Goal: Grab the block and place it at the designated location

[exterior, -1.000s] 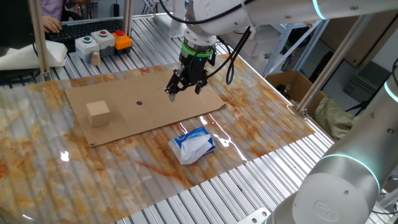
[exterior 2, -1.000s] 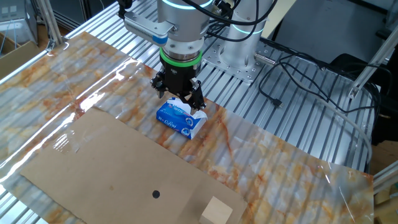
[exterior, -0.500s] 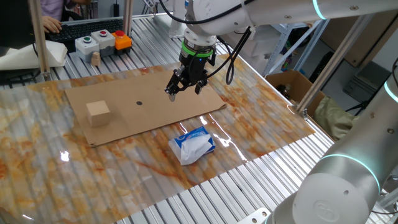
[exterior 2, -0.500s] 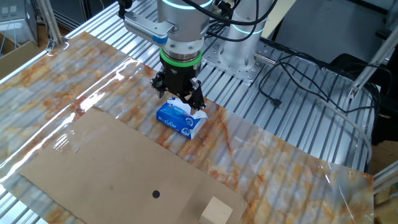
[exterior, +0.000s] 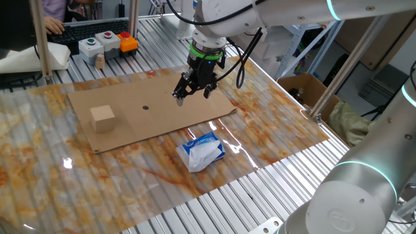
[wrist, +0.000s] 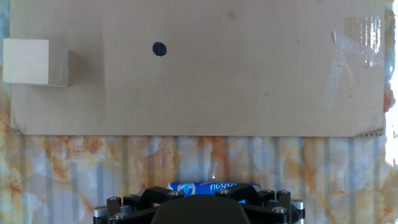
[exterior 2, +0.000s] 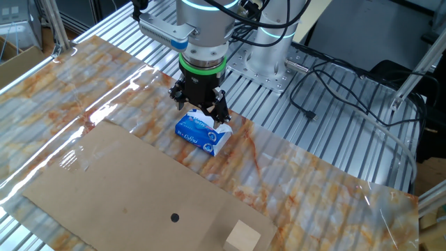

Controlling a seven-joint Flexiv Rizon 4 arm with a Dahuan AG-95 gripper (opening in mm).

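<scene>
The block (exterior: 103, 117) is a light-tan wooden cube on the left part of the brown cardboard sheet (exterior: 162, 117); it also shows in the other fixed view (exterior 2: 243, 236) and at the top left of the hand view (wrist: 34, 62). The designated location is a small black dot (exterior: 145, 108) on the sheet, also visible in the other fixed view (exterior 2: 175, 217) and the hand view (wrist: 160, 48). My gripper (exterior: 193, 95) hangs high above the soft packet beside the sheet, far from the block, open and empty. In the hand view the hand's dark base and spread finger links show.
A blue-and-white soft packet (exterior: 201, 151) lies on the marbled table beside the sheet, below the gripper in the other fixed view (exterior 2: 202, 134). A button box (exterior: 104, 43) and a small wooden peg (exterior: 99, 61) stand at the back left. A cardboard box (exterior: 302, 88) sits right.
</scene>
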